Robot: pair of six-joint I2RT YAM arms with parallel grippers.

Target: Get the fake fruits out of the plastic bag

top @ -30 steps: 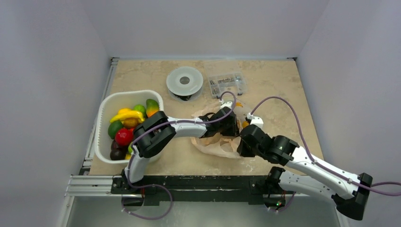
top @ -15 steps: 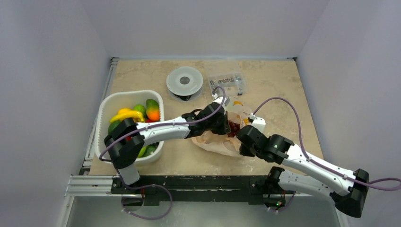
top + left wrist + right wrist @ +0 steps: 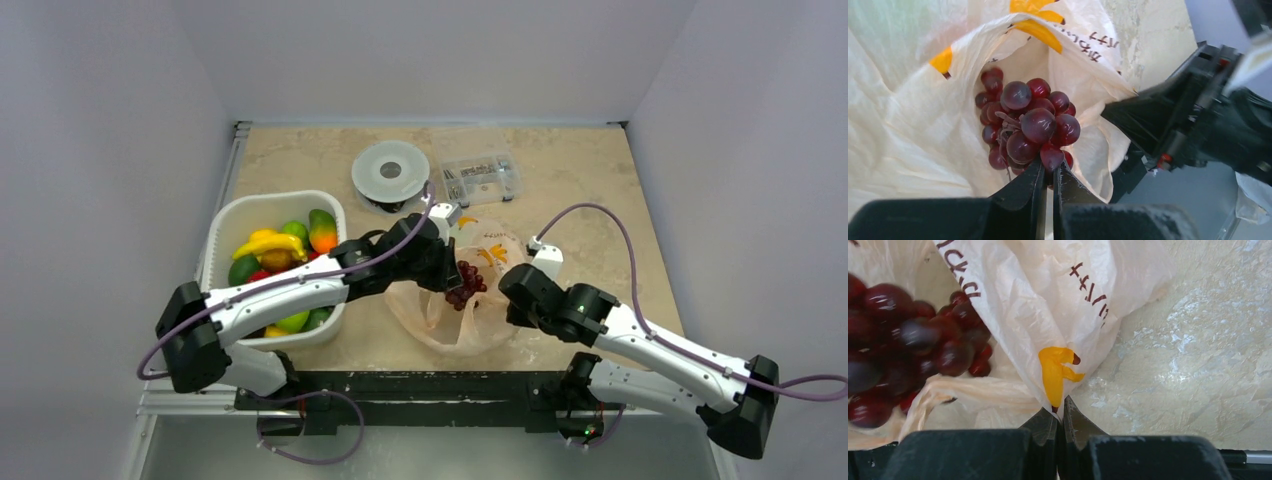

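Item 1: grape bunch [image 3: 1029, 126], pinched by left claw [image 3: 1048, 176], at the mouth of the bag [image 3: 908, 130]. Right claw [image 3: 1060, 414] clenched on bag edge. Basket [image 3: 222, 216] lies left, nearer left arm.

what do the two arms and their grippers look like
The left arm and right arm have white link shells with chunky black joints. A thin purple cable loops along each. The left gripper and right gripper have matte black, wedge-shaped fingers tapering to narrow tips.

Round grey spool [image 3: 390, 173] nr clear parts box [image 3: 480, 176], rear; white tub [image 3: 280, 197] L.
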